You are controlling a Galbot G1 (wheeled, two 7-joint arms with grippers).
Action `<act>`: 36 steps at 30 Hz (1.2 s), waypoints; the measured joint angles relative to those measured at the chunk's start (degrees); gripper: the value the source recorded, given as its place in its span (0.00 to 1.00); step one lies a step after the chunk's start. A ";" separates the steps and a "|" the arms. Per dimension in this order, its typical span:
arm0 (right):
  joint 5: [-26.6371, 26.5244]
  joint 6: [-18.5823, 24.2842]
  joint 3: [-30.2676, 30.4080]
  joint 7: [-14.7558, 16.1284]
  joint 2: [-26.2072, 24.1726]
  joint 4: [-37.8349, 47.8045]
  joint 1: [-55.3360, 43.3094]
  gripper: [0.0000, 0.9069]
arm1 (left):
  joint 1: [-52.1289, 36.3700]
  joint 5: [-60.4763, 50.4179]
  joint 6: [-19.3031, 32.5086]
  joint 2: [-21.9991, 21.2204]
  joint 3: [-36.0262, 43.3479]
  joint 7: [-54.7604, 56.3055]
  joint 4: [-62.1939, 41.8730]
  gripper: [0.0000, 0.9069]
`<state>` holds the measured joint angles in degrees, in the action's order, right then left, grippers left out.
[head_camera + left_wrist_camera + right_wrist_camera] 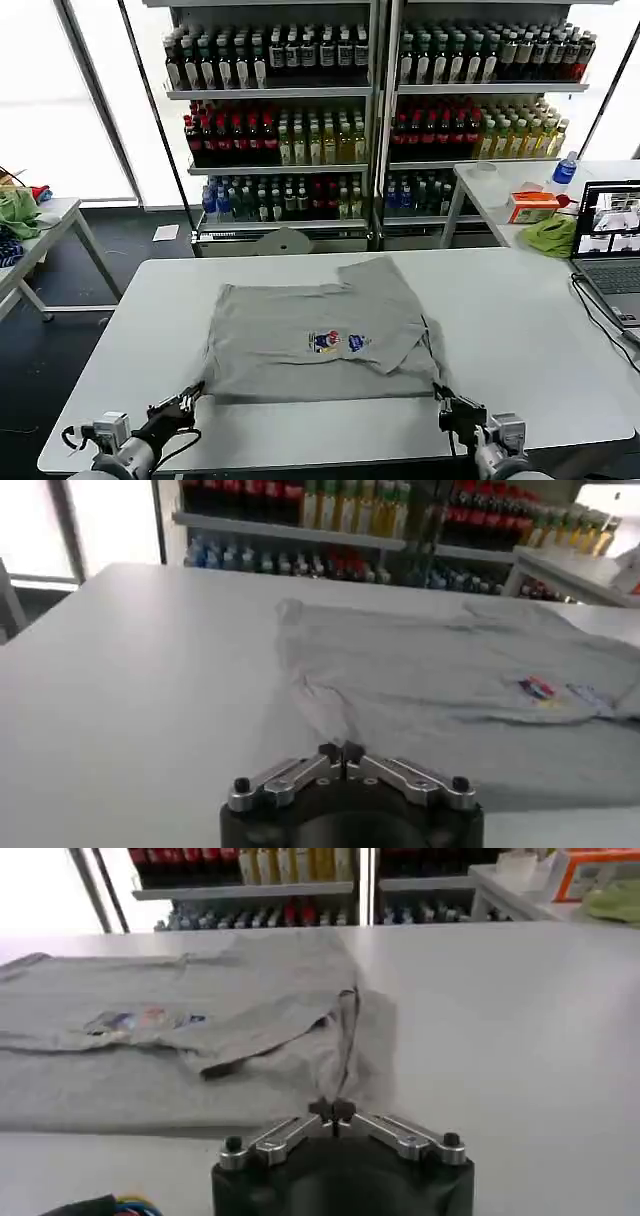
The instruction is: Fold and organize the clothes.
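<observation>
A light grey short-sleeved shirt (310,330) lies spread on the white table (520,330), with a small multicoloured chest print (338,342) facing up. One side is folded over toward the middle. My left gripper (192,396) sits at the shirt's near left hem corner, jaws shut on the fabric (430,680) where it runs into the left gripper's (341,750) tips. At the near right shoulder corner, my right gripper (443,398) is shut on a bunched fold of the shirt (200,1038), seen meeting the right gripper's (332,1110) tips.
An open laptop (610,240) with its cable, a bright green cloth (550,235), an orange box (532,205) and a bottle (565,168) stand at the right. Drink shelves (290,100) line the back. A side table (55,215) with a green cloth (18,210) stands far left.
</observation>
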<state>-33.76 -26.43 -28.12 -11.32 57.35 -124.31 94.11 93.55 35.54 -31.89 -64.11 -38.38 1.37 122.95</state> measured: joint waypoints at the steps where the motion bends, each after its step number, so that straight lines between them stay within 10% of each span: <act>1: -0.02 0.10 -0.33 0.11 -0.21 -0.45 0.88 0.00 | 0.61 -0.41 -0.10 -0.49 -0.52 -0.28 0.58 0.01; 24: 0.14 0.87 -2.50 0.90 -1.72 -4.79 9.65 0.00 | 13.58 -12.66 -1.03 -9.32 -5.41 -6.49 7.27 0.02; 25: 0.17 0.87 -2.53 0.92 -1.76 -4.79 9.66 0.32 | 13.94 -12.84 -1.04 -9.37 -5.60 -6.59 7.34 0.23; 26: 0.26 0.85 -2.56 0.92 -1.80 -4.84 9.72 1.00 | 14.24 -13.03 -1.05 -9.41 -5.76 -6.67 7.36 1.00; 36: 0.17 0.19 -3.32 1.44 -2.00 -6.09 9.77 1.00 | 15.66 -13.81 -1.11 -9.50 -6.42 -7.66 8.47 1.00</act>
<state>-33.59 -26.23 -31.44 -9.88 55.35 -130.39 103.88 109.21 21.73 -32.99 -73.61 -44.80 -6.29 131.42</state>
